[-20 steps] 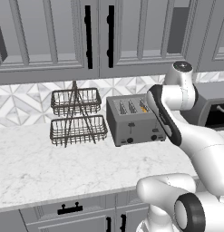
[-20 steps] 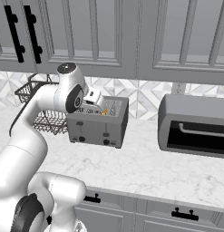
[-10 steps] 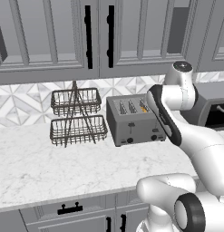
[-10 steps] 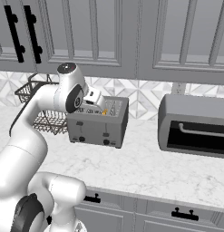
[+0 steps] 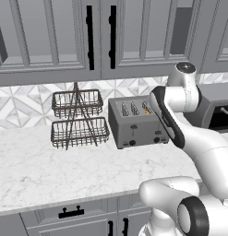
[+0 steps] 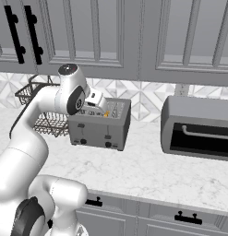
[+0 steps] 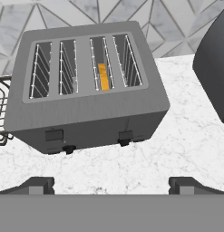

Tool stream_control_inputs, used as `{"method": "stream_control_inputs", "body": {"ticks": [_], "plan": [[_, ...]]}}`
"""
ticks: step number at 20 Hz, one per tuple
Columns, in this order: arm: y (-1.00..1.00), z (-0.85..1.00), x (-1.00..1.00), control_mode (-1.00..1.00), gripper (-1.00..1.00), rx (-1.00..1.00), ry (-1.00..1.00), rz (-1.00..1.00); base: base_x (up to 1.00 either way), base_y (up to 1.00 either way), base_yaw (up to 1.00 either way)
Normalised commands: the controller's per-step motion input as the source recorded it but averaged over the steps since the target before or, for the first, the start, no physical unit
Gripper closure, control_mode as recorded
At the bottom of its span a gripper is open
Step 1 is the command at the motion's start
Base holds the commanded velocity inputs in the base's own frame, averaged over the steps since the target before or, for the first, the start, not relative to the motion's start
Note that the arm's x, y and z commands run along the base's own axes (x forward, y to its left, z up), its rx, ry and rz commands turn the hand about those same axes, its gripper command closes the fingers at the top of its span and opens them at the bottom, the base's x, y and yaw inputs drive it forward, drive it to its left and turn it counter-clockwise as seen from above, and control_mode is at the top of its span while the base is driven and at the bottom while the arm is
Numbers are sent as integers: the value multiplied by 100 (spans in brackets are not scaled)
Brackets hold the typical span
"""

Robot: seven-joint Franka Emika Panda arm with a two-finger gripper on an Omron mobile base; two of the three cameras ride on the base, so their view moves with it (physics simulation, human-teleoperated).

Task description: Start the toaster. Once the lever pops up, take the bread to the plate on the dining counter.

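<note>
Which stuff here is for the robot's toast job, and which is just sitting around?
For the job:
boxy grey metal toaster
golden-tan bread slice, down in the third slot from the left

Just sitting around:
two-tier dark wire basket rack
grey microwave-like appliance

You will find no text, label, brand, number or sign that can be read in any of these pictures. The toaster carries only plain black knobs and levers on its front, with no markings you can make out. The dark appliance beside it and the cabinet doors above are likewise blank.
</note>
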Motion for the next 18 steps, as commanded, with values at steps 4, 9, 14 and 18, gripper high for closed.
{"method": "stream_control_inputs", "body": {"ticks": [4, 9, 14, 18], "plan": [[0, 0, 0, -100, -100, 0, 0, 0, 0, 0, 0], [0, 0, 0, -100, -100, 0, 0, 0, 0, 0, 0], [0, 0, 0, -100, -100, 0, 0, 0, 0, 0, 0], [0, 0, 0, -100, -100, 0, 0, 0, 0, 0, 0]]}}
